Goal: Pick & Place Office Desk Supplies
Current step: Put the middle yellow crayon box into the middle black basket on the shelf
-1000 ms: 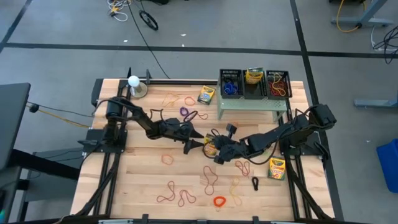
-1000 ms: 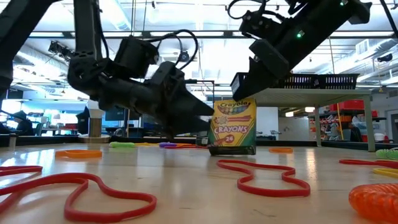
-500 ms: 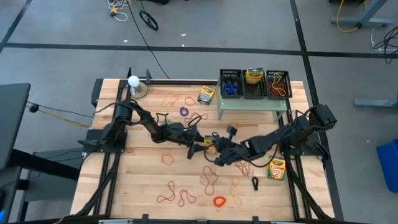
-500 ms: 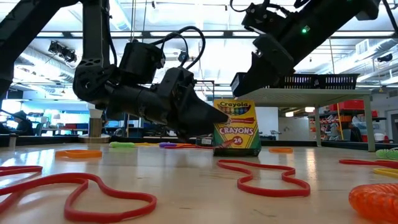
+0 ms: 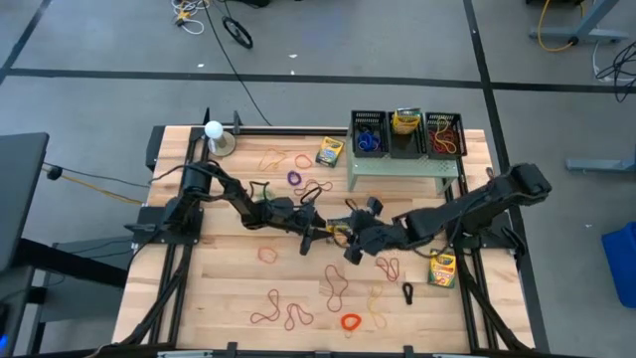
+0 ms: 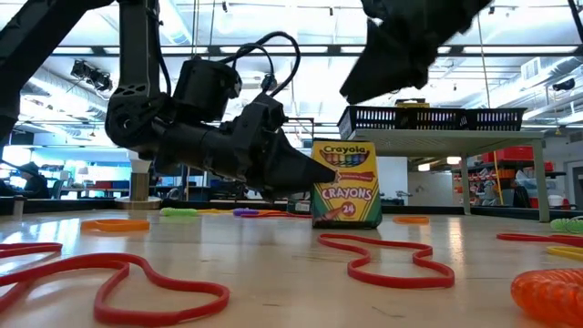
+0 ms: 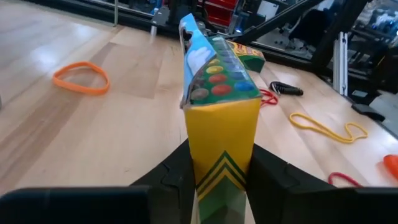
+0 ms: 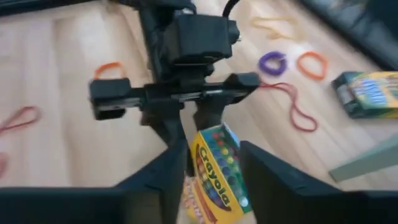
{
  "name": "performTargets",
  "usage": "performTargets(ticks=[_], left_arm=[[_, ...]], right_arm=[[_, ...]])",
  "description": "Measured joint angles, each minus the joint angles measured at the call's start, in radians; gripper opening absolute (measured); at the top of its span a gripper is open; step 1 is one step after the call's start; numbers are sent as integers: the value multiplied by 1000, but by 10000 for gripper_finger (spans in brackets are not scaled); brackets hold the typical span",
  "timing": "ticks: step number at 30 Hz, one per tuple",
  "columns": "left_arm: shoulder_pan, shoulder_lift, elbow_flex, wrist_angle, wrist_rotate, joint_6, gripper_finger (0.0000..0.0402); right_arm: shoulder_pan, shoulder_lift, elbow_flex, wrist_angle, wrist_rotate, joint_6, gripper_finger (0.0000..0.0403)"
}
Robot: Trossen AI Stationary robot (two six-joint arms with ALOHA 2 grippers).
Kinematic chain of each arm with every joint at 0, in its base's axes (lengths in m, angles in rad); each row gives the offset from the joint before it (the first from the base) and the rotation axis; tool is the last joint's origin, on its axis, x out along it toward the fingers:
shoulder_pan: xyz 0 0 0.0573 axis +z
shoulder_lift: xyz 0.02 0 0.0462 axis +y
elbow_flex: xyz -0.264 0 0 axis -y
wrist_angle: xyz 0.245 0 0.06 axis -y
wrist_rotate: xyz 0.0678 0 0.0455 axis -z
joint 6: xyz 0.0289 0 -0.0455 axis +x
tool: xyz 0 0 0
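Observation:
A yellow-and-green crayon box (image 6: 346, 185) stands upright on its bottom end at the table's middle (image 5: 338, 235). My left gripper (image 7: 219, 180) reaches it level from the left and is shut on it (image 6: 314, 173). My right gripper (image 6: 396, 50) hangs open above the box. In its own wrist view (image 8: 214, 180) its fingers stand on either side of the box top (image 8: 214, 168) without touching. Rubber bands (image 5: 336, 286) lie scattered on the wood. My left gripper pinches the crayon box between its two fingers, one on each broad face, at the narrow side (image 7: 221, 165) that faces the left arm. The fingers (image 7: 177, 177) come in level from the table's left, about halfway up the box. The box stays upright with its bottom on the table.
A pale green stand (image 5: 402, 164) with three black baskets is at the back right. A second crayon box (image 5: 329, 151) lies beside it and a third (image 5: 442, 268) near the right edge. A white ball on a base (image 5: 213, 129) is at the back left.
My left gripper has moved toward the table's right up to the crayon box and shut on its near side. My right gripper has let go of the box top, opened and risen. The box has stayed standing where it was.

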Motion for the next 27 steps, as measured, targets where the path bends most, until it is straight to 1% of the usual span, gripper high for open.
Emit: performTargets(ticks=[3,6,9,11,14,18,22,27], left_arm=[[-19,0,0,0,-37,46,120],[-37,0,0,-1,-62,90,121],[-50,0,0,-2,-77,117,121],[-51,0,0,-2,-80,126,121],[-51,0,0,-3,-80,125,122],[-51,0,0,-3,-80,125,122],[-50,0,0,-4,-80,124,122],[-50,0,0,-4,-80,122,122]], right_arm=[[-63,-7,59,-82,-164,-9,212],[-130,22,113,-171,-270,-54,240],[-185,67,168,-253,-368,-125,248],[-211,101,202,-285,-452,-169,246],[-232,154,235,-318,-531,-242,238],[-246,203,268,-333,-592,-296,227],[-248,232,276,-352,-593,-308,207],[-248,237,277,-368,-593,-314,165]])
